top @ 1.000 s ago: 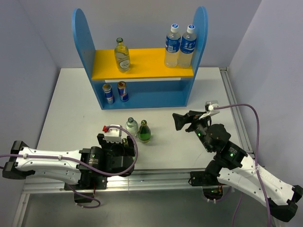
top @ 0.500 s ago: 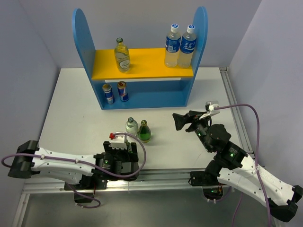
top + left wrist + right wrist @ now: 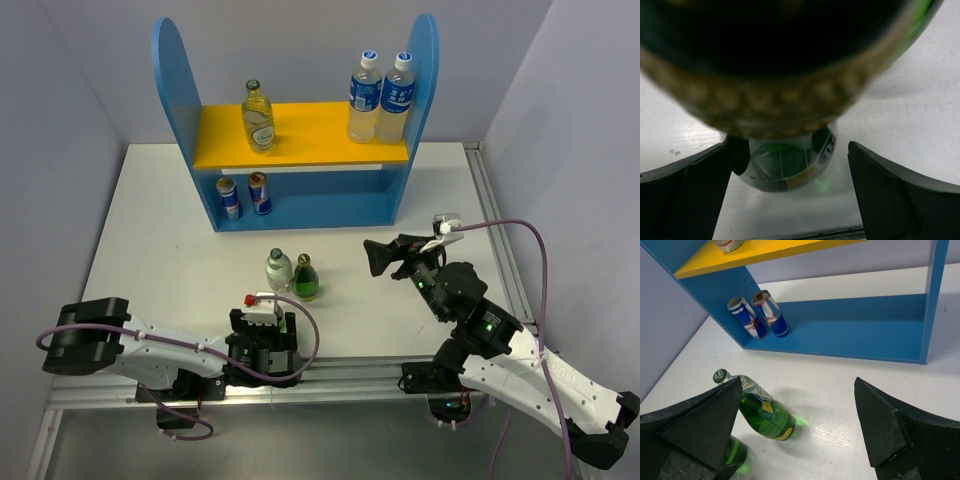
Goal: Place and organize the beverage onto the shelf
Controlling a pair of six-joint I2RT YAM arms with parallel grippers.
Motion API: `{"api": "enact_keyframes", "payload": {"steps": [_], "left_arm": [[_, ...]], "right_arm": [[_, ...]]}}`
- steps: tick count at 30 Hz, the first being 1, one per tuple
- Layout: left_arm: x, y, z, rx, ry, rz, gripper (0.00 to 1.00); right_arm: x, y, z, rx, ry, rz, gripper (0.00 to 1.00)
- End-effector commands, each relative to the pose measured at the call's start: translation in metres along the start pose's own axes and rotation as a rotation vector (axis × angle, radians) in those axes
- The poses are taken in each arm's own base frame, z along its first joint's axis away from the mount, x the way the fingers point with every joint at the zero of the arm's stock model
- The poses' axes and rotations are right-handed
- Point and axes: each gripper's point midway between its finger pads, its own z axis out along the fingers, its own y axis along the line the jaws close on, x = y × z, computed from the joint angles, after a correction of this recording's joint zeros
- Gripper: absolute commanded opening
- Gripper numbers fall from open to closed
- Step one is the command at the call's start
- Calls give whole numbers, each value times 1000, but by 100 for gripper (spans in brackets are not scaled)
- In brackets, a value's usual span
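We see the left gripper (image 3: pixel 786 150) with jaws spread wide and clamped on nothing. A bottle (image 3: pixel 785 165) showing green stands in the gap, and a blurred gold-rimmed cap (image 3: pixel 765 105) looms close above; whether it touches we cannot tell. The right gripper (image 3: pixel 798 382) hangs equally wide and empty, aimed at the shelf (image 3: pixel 850 335). On the table before the shelf, a clear bottle (image 3: pixel 278 268) and a green bottle (image 3: pixel 305 279) stand side by side, long axes vertical, caps up. Two cans (image 3: pixel 771 315) stand on the lower level, and a second clear bottle (image 3: pixel 257 116) stands upright on the yellow board
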Motion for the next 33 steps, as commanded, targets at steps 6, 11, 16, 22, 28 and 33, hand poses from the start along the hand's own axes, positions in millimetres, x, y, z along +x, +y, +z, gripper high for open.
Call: {"api": "enact_keyframes", "payload": {"steps": [6, 11, 16, 22, 28, 33], "left_arm": [[9, -7, 24, -8, -27, -39, 93], [9, -5, 36, -14, -40, -36, 65], [0, -7, 37, -57, -46, -16, 0], [-30, -29, 5, -58, -66, 58, 0], [-90, -56, -31, 39, -86, 34, 0], [-145, -72, -57, 157, -120, 53, 0]], "right_arm": [[1, 5, 2, -19, -1, 8, 100], [3, 6, 3, -20, 6, 5, 100], [3, 5, 4, -16, 6, 3, 100], [15, 26, 3, -132, 54, 13, 100], [50, 43, 5, -196, 137, 57, 100], [91, 54, 3, -186, 236, 23, 100]]}}
